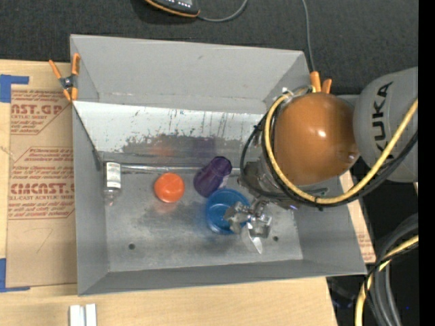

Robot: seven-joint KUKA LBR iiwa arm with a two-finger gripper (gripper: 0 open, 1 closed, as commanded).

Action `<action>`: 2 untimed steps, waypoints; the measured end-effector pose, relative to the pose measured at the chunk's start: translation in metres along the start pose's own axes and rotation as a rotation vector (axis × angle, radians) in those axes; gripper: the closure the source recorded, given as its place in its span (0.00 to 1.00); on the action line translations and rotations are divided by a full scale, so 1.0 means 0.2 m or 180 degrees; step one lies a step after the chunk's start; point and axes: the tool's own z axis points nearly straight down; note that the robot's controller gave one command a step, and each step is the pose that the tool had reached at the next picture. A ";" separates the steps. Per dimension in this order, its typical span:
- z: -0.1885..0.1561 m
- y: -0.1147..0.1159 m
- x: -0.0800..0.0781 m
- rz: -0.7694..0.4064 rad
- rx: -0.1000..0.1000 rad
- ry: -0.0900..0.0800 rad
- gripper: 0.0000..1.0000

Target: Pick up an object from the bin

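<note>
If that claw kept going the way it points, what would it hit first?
Most likely the blue cup, at its right rim, where the claw sits. Depth is unclear from above, so it might instead slip past onto the bin floor.

The grey bin holds an orange ball, purple cup, blue cup and clear vial.

Grey arm marked KUKA bears orange dome, yellow cables and metal claw

Orange cap lies beside purple cup, clear vial apart
</note>
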 end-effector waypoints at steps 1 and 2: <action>-0.43 -0.16 0.13 -0.0225 -0.0012 0.0000 1.00; -0.21 -0.19 0.16 -0.0289 0.0019 -0.0015 1.00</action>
